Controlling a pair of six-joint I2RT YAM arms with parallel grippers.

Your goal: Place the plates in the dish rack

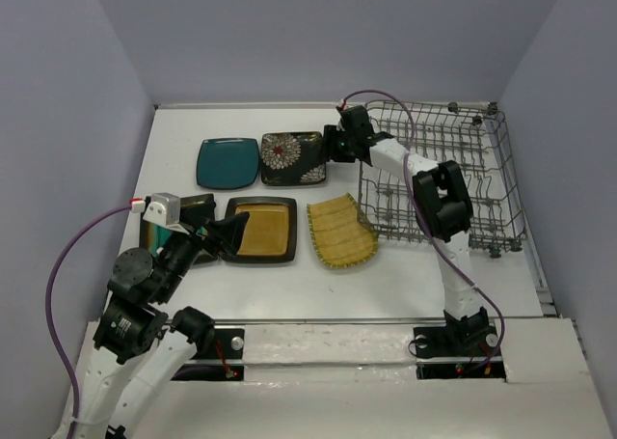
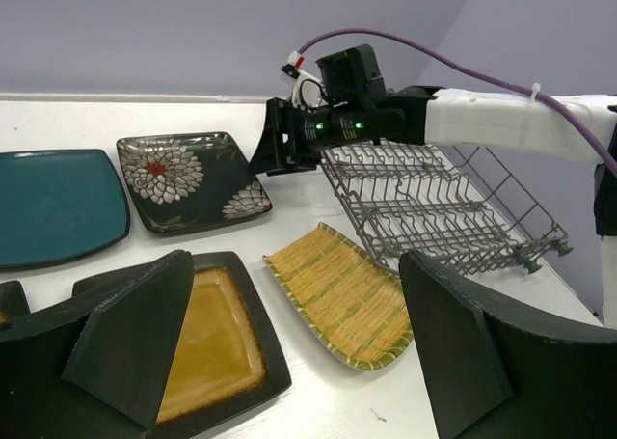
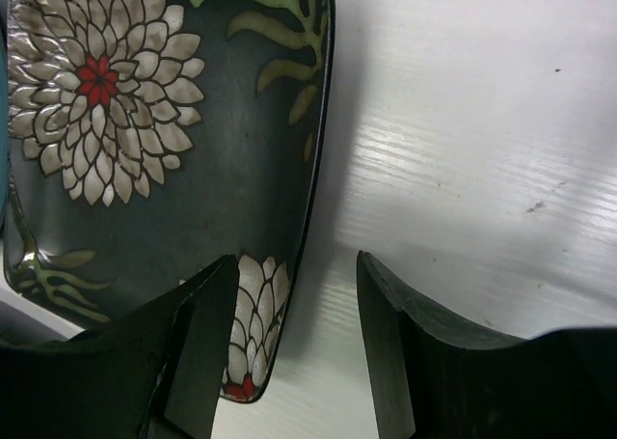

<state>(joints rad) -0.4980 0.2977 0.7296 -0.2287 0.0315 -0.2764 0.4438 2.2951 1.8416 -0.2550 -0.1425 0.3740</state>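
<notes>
The black flowered plate (image 1: 293, 158) is lying flat at upper centre, its right rim running between the parted fingers of the right gripper (image 3: 294, 294). A firm pinch is probably calling for a deeper bite over that rim before closing. The dish rack (image 1: 482, 169) is standing near, upper right. The table (image 1: 405, 285) below it is seemingly offering swing room. The left gripper (image 1: 227, 234) is hovering released over the mustard plate (image 1: 262, 229).

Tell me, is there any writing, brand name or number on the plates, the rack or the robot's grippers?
None can be read.
Flower plate: a pattern only, no words.
Rack: no label in view.
Right gripper: two small green lights on its body in the left wrist view, no lettering.
Left gripper: no lettering in view.
</notes>
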